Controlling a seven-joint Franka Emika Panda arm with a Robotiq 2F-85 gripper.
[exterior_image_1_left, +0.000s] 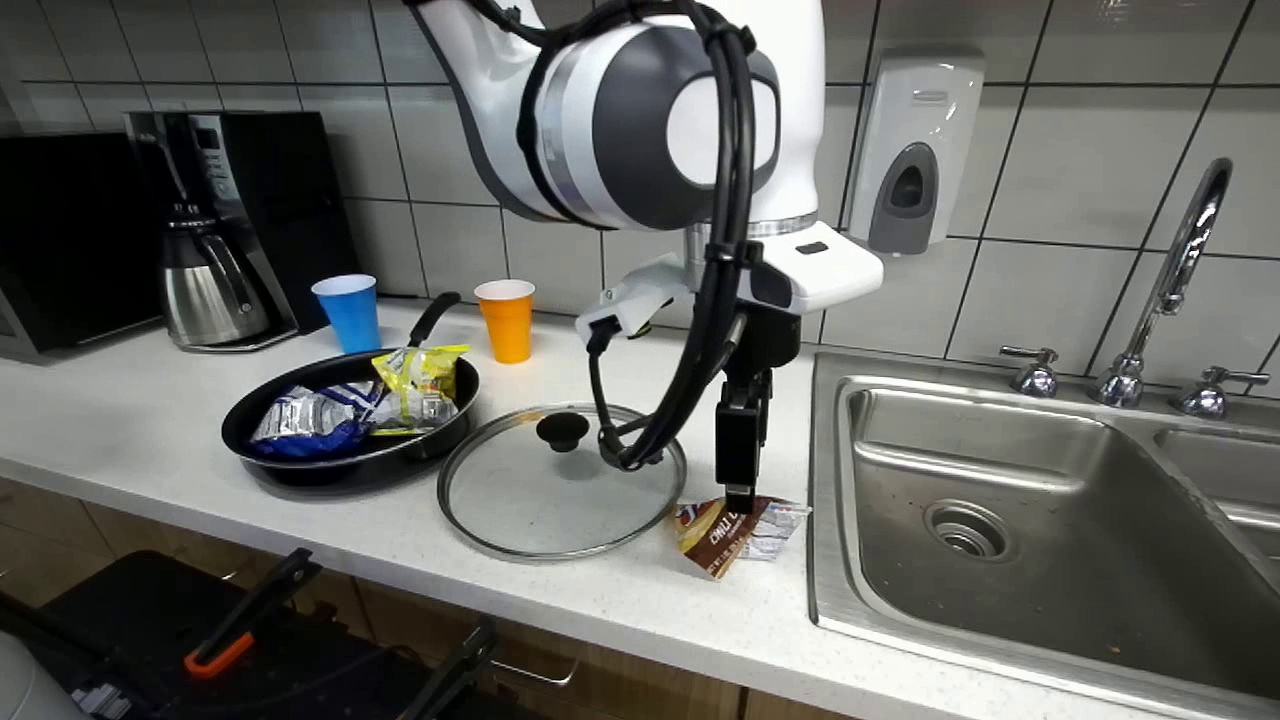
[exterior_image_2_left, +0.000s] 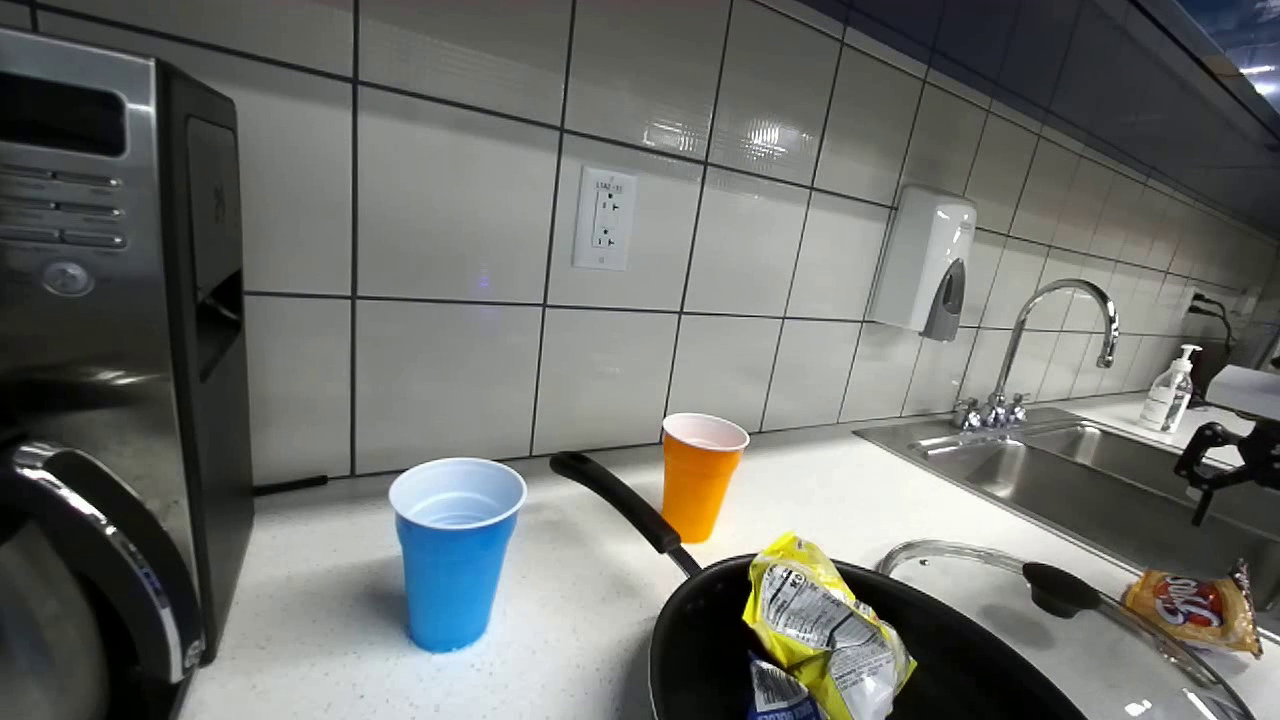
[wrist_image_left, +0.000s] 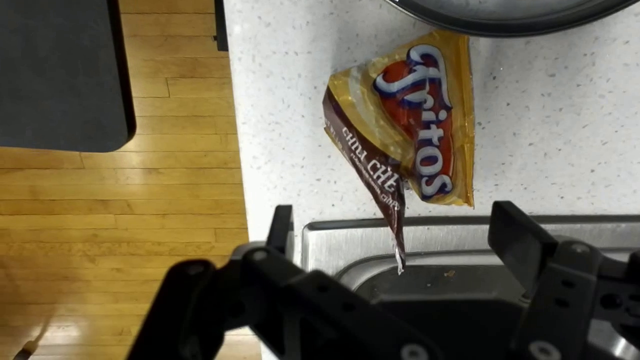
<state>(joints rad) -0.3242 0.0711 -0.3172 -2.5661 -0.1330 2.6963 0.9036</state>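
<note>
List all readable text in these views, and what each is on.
"Fritos": orange bag
"CHILI CHE", the rest not visible: same bag
Too small or blurred to read with certainty: the orange bag's finer print; print on the yellow bag, blue bag, outlet, pump bottle and coffee maker.
</note>
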